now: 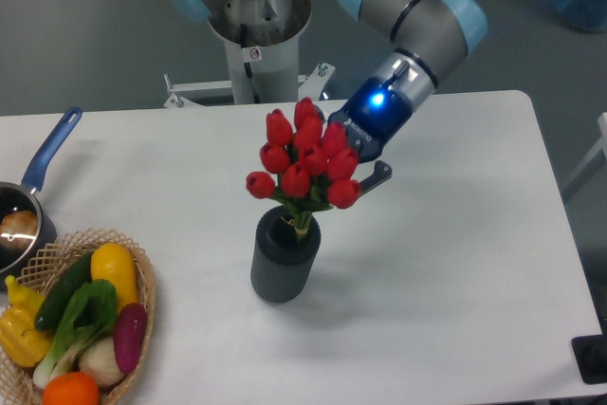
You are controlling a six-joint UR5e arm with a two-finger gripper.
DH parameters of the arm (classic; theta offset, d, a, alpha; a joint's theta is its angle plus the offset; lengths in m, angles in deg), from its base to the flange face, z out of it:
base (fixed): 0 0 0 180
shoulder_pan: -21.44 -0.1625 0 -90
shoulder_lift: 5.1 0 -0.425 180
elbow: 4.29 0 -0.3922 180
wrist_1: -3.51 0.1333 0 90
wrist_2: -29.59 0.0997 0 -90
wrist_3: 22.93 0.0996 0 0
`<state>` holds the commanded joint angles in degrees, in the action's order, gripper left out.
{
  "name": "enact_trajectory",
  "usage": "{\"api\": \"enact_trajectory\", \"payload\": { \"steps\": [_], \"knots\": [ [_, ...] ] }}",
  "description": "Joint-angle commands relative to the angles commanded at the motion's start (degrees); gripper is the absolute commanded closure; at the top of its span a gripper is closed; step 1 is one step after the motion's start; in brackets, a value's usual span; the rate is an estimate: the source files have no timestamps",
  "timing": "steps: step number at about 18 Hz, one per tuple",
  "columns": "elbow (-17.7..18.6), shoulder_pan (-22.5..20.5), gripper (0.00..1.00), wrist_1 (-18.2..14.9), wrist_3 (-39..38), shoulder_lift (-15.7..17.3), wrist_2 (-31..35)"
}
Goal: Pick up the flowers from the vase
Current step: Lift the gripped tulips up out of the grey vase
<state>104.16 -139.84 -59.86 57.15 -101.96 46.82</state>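
Observation:
The flowers (305, 160), a tight bunch of red tulip buds with green leaves, hang above the vase (282, 260), with the stems still inside it. The vase is a short dark grey ribbed cylinder, leaning slightly on the white table (446, 291). My gripper (353, 175) comes in from the upper right and is shut on the flowers just under the buds. Most of its fingers are hidden behind the bunch; one dark fingertip (377, 174) shows to the right.
A wicker basket (142, 291) of vegetables sits at the front left corner. A blue-handled saucepan (33, 187) stands at the left edge. The robot base (256, 26) rises behind the table.

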Motion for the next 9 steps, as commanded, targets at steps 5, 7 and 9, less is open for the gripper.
{"api": "enact_trajectory", "payload": {
  "steps": [5,7,9],
  "knots": [
    [0.44,-0.18,0.44,-0.09,-2.11,1.58,-0.79],
    [0.61,-0.09,0.44,-0.09,-3.70,2.20,-0.79],
    [0.79,0.26,0.44,-0.09,-4.40,2.37,-0.79]
  ]
}}
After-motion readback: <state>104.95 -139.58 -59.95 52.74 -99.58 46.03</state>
